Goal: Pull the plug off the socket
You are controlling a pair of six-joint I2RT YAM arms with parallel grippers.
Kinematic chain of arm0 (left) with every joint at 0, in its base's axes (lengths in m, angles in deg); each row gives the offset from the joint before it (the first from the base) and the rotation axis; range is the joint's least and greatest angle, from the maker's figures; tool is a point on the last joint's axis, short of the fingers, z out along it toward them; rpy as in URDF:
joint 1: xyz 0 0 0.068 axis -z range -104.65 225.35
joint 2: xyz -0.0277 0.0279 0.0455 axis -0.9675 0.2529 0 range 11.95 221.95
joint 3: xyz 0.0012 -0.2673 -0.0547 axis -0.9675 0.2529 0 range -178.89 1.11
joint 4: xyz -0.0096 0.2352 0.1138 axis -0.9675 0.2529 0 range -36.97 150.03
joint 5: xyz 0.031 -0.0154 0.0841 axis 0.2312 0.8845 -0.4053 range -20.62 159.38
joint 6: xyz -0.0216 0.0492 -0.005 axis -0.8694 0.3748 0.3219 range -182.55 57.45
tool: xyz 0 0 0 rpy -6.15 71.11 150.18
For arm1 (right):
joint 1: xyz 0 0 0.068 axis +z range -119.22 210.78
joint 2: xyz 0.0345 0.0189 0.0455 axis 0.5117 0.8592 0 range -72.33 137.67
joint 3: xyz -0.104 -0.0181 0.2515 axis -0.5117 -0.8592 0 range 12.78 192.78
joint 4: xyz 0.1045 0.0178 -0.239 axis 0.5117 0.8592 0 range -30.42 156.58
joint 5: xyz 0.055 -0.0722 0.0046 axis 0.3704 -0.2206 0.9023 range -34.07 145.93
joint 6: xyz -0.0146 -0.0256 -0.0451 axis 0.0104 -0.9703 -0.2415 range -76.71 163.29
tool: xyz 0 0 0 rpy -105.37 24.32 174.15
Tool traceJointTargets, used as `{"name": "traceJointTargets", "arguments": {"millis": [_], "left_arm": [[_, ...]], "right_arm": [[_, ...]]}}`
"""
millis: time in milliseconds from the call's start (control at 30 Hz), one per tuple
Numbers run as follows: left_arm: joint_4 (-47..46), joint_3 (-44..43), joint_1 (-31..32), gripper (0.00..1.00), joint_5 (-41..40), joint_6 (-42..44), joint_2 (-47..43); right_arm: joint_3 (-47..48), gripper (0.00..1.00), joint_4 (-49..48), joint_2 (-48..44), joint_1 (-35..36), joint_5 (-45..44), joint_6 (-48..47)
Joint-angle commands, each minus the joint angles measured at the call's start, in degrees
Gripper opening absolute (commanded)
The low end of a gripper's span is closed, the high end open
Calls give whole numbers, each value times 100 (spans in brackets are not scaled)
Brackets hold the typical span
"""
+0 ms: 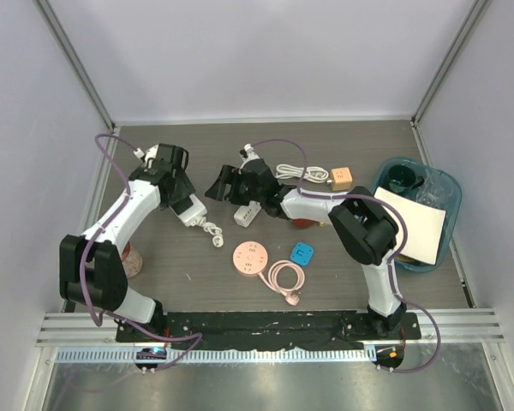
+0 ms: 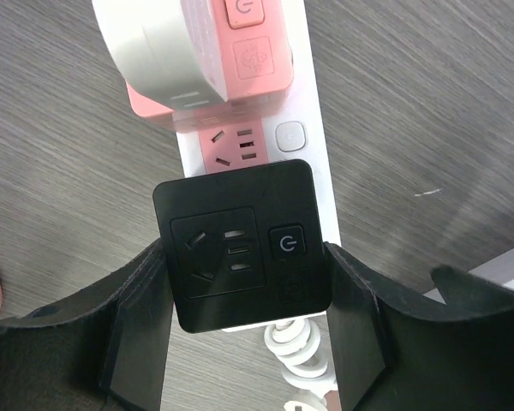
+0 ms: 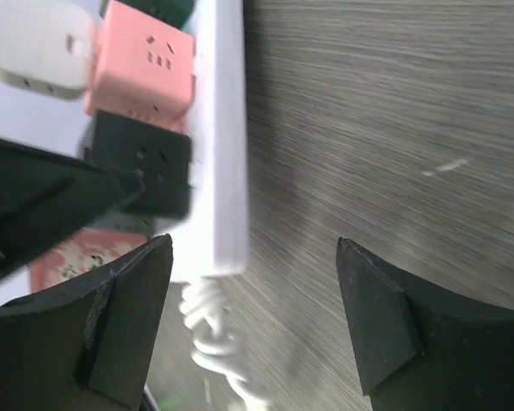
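A white power strip (image 2: 315, 163) is held up above the dark table with a black square plug (image 2: 240, 244) and a pink plug seated in a row on it, and a white plug stacked on the pink one. My left gripper (image 2: 244, 287) is shut on the black plug, one finger pressed on each side. In the top view it (image 1: 182, 195) sits over the strip (image 1: 193, 212). My right gripper (image 3: 253, 248) is open and empty just right of the strip's cord end (image 3: 224, 171), where the black plug (image 3: 146, 171) also shows. In the top view the right gripper (image 1: 223, 185) is beside the left one.
A coiled white cord (image 1: 215, 233) trails from the strip. Nearby lie a small white strip (image 1: 247, 214), a pink round socket (image 1: 250, 259) with its cord, a blue square (image 1: 302, 253), a tan cube (image 1: 341, 178) and a blue bin (image 1: 450, 201) at right. A red-patterned cup (image 1: 132, 259) stands left.
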Motion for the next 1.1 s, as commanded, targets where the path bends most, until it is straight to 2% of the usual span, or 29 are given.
{"name": "traceJointTargets", "arguments": {"millis": [0,267,500,667,700,767,800,1067], "left_arm": [[-780,-76,-3,0,421,53,-338],[-780,-94,-3,0,598,70,-303],[-842,-67,6,0,624,62,-321],[-912,-6,6,0,659,53,-347],[-929,3,6,0,694,53,-347],[-956,29,6,0,703,70,-373],[-973,29,-3,0,703,105,-382],[-982,-23,6,0,676,281,-418]], "right_arm": [[620,81,-683,375,23,381,896],[1078,71,-737,1105,137,812,1214],[894,64,-956,1167,234,1014,1310],[630,39,-1412,1176,234,1067,1547],[621,27,-1500,1220,234,1111,1643],[525,14,-1763,1255,234,1172,1732],[481,3,-1808,1238,225,1181,1741],[155,1,-1703,1150,225,1032,1416]]}}
